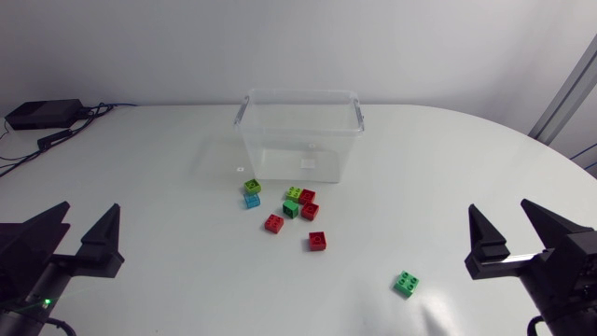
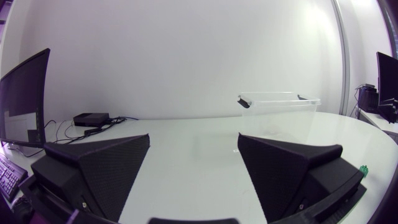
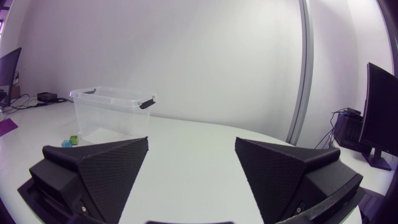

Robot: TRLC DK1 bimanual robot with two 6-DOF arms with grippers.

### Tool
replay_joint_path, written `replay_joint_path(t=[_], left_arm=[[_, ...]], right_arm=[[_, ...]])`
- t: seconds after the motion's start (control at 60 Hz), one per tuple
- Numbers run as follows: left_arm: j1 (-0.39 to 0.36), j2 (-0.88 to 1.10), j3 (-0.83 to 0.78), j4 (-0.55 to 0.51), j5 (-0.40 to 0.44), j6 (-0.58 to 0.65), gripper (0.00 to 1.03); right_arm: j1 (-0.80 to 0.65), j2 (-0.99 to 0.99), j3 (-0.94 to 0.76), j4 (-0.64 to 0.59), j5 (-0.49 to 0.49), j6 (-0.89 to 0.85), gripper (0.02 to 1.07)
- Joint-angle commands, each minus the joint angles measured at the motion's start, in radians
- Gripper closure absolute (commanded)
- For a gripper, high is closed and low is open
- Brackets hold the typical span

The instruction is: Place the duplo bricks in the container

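Clear plastic container (image 1: pixel 300 135): open-topped, toward the far edge of the table (image 1: pixel 140 159).
Duplo bricks (image 1: pixel 292 207): red, green, blue, clustered just before the container; one green brick (image 1: pixel 406 283) well apart, toward the near right edge.
Head view alone: whole cluster.
Right wrist view: only a lime brick (image 3: pixel 73 140) and blue brick (image 3: pixel 64 144), beside the container.
Left gripper (image 1: pixel 92 207): wide, holding nothing.
Right gripper (image 1: pixel 498 205): wide, holding nothing.

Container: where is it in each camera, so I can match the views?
Head view: container at the middle of the table, beyond the bricks.
Left wrist view: ahead of the left hand, off beyond one finger.
Right wrist view: ahead of the right hand, off beyond one finger, bricks at its foot.
Shared landmark: the black box with cables at the table's far corner.
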Motion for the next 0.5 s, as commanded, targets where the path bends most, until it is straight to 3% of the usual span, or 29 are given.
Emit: replay_joint_path(t=[0.0,0.317,0.4,0.483], left_arm=[[0.002,0.014,0.058,-0.009,0.003,-0.005,0.05],[-0.041,0.371,0.286,-0.055,0.005,-0.015,0.06],[-0.096,0.491,0.38,-0.138,0.005,-0.02,0.09],[-0.102,0.614,0.49,-0.242,0.005,0.022,0.09]], right_arm=[[0.021,0.012,0.034,0.009,-0.003,0.02,0.06],[0.057,0.351,0.227,-0.037,-0.009,0.018,0.06],[0.074,0.414,0.264,-0.075,-0.039,0.018,0.06],[0.09,0.466,0.29,-0.11,-0.06,0.018,0.06]])
